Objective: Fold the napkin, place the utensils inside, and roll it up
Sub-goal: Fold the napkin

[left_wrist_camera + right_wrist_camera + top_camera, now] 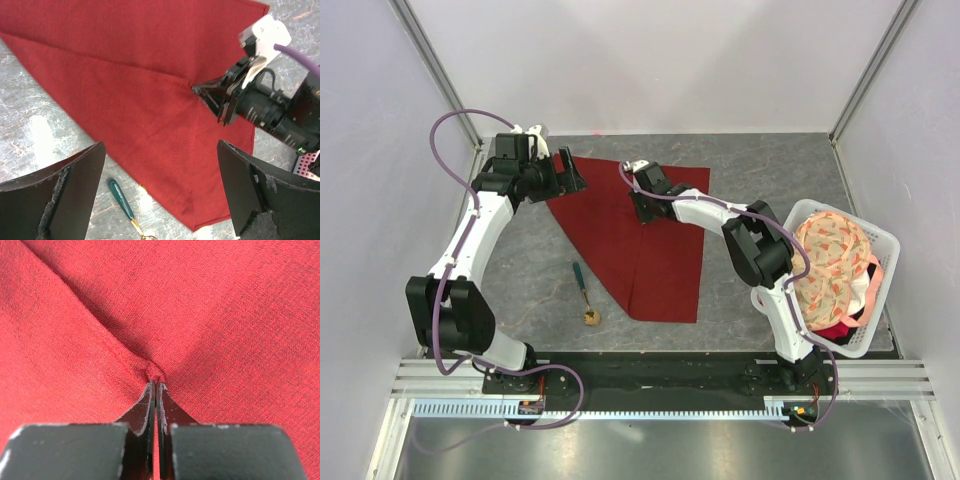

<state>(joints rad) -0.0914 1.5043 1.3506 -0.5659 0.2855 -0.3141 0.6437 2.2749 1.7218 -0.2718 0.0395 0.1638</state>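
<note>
**Right arm pinches a tuck of cloth; left hangs ready at the far corner**

The napkin (640,250) lies spread on the table (520,270), a lopsided sheet with a diagonal crease running across it. It reaches from the far left down to a straight near edge, so the fold looks only partly made.

The right gripper (154,385) comes down on the cloth's far-middle area. Its jaws are pressed together on a small pucker of fabric, and wrinkles radiate from that point. This grip probably gives it a handle for lifting or dragging a layer over.

The left gripper (567,176) hovers at the napkin's far-left corner with its jaws spread wide and nothing between them. It seems placed to catch that corner or pin it down while the other arm pulls.

The spoon (583,290) rests on bare table just left of the napkin's near part, its gold bowl pointing near, apart from the cloth. That leaves it out of the fold's way until needed.

A white basket (880,240) at the right holds a floral cloth (830,250), well apart from the work.
</note>
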